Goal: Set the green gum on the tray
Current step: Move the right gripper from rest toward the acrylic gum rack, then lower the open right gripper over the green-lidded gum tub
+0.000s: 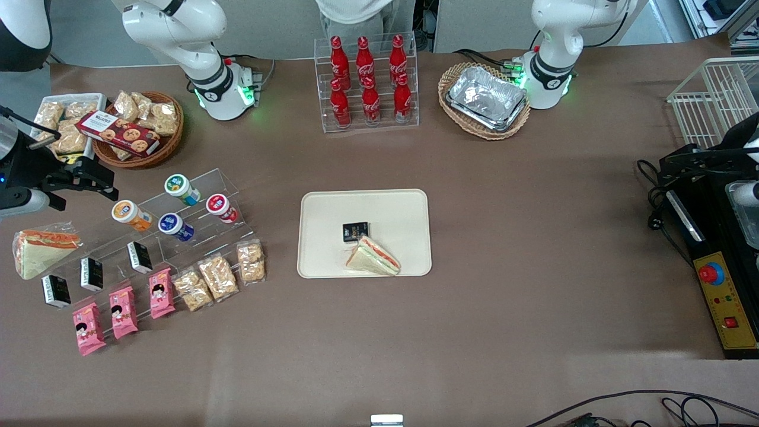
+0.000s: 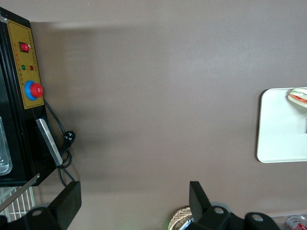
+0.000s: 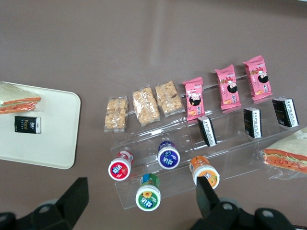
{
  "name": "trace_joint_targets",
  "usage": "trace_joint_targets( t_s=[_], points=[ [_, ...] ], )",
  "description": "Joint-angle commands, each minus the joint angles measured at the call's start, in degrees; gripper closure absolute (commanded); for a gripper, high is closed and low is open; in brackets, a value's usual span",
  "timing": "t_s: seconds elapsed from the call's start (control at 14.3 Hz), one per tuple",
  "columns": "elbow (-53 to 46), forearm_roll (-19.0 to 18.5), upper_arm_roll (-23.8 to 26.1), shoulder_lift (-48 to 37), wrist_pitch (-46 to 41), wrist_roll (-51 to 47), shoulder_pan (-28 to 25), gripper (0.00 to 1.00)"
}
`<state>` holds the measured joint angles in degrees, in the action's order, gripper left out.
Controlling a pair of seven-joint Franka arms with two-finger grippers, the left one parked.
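Gum bottle on the stand, gripper wide open above it

Front view first. We see the green gum lying on the top step of a clear acrylic stand, toward the working arm's end of the table. The orange-capped bottle lies on the same step, and the blue-capped bottle and the red-capped bottle lie on the step below, nearer to the camera. The gripper hangs near the table's edge at the working arm's end, just beside the stand, with its dark fingers spread and nothing between them. The tray sits in the middle of the table, well apart from the stand, and it carries a wrapped sandwich touching a small black box.

Left wrist view. We see only a corner of the tray with a bit of the sandwich on it, and a black control box with a red button.

Right wrist view. We look down on the stand, and the green gum shows its green cap with a yellow mark. The gripper is above it, and the two fingers stand wide apart, holding nothing. The tray lies well apart from the bottles. Pink snack packets and cereal bars lie along the lowest step.
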<state>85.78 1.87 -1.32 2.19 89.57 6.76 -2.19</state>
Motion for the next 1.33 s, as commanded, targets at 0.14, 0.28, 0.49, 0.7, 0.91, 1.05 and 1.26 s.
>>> trace_joint_targets(
  t_s=[0.14,0.28,0.49,0.7,0.91,1.05,1.26],
  points=[
    [-0.18,1.03,0.00,-0.52,0.17,-0.08,0.17,0.00],
    [-0.18,0.95,0.09,-0.52,-0.09,0.09,0.16,0.00],
    [1.48,0.86,0.35,-2.89,-4.99,-0.08,-0.01,0.00],
    [9.28,0.68,0.44,-9.03,-3.45,-0.17,-0.01,0.00],
    [20.08,0.16,0.53,-16.75,2.08,-0.17,-0.01,0.00],
    [27.30,0.07,1.32,-21.33,6.21,-0.17,-0.01,0.00],
    [35.65,-0.02,1.50,-23.99,13.76,-0.08,-0.01,0.00]
  ],
)
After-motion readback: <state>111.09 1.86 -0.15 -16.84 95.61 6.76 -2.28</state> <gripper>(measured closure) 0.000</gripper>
